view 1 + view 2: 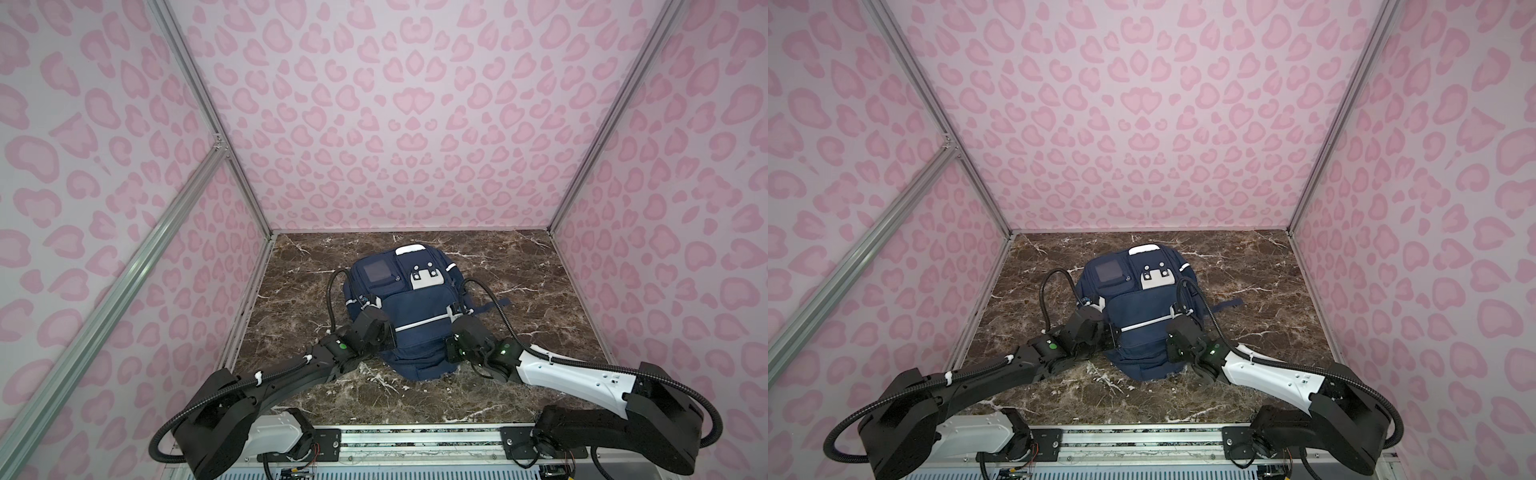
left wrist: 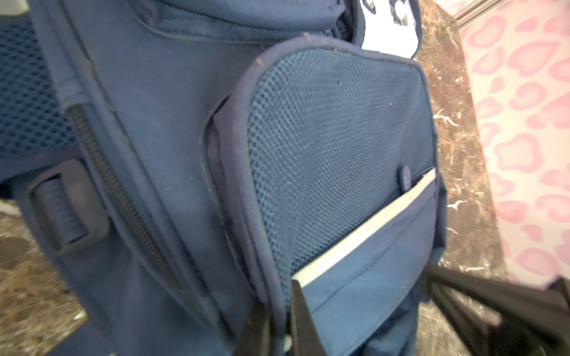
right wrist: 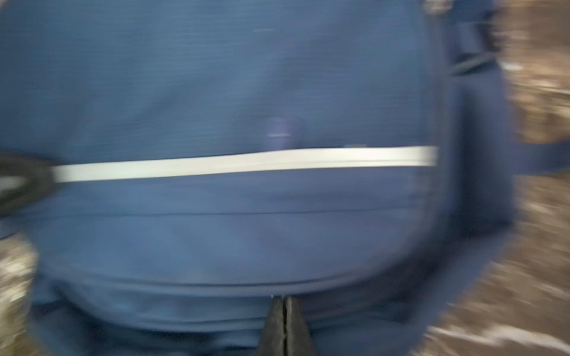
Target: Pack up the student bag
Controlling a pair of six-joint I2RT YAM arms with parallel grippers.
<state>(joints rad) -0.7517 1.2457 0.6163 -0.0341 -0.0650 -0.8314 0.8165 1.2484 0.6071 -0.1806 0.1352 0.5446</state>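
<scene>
the student bag (image 1: 409, 316) lies flat on its back, front pockets up, in the middle of the marble table (image 1: 540, 291). its long axis runs from the white handle patch (image 1: 409, 250) at the end nearest the back wall down to the rounded bottom end nearest the arm bases. a white stripe (image 1: 419, 323) crosses the bag's front about halfway along.

the two arms flank the bag at roughly that stripe's level, one on each long side, and neither is clearly nearer than the other. the left gripper (image 2: 279, 323) sits at the bag's left flank, and in its wrist view the jaws are clenched on the piped edge of the mesh pocket (image 2: 324, 154), just where the stripe ends. the right gripper (image 3: 283, 320) sits at the bag's right flank with its jaws pressed tight together, tips up against the bag's lower seams. that view is too blurred to tell whether any cloth is caught between them.

so the bag lies between the jaws, its length square to the line joining them. i'd judge that any lift or drag hangs on the left pinch alone, and the bag could swing about that one held edge.
</scene>
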